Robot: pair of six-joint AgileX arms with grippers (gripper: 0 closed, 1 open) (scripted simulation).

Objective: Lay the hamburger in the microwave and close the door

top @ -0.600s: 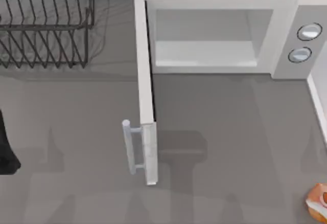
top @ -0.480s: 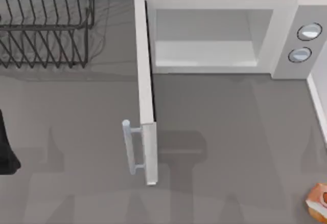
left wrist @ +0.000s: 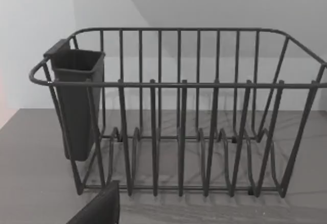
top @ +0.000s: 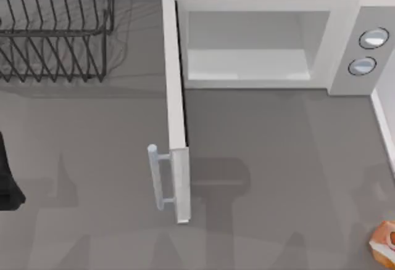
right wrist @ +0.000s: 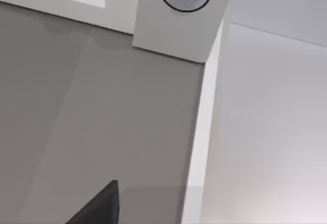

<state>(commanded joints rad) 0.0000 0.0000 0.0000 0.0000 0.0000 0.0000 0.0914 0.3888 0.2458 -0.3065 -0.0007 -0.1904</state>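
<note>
Neither pincer's state can be told: the left arm [top: 7, 180] sits parked at the tabletop's [top: 265, 159] left edge. The hamburger [top: 385, 243] lies at the near right corner, well apart from the microwave [top: 336, 42], whose door [top: 175, 110] stands swung wide. The right arm should probably descend squarely over the bun, grip gently, then carry it low into the cavity.

The hamburger [top: 385, 243] is cut off by the top view's right edge, well apart from the microwave [top: 265, 42]. The dish rack [top: 55, 26] runs off the upper left corner. A dark arm part [top: 7, 180] is cut by the left edge.
</note>
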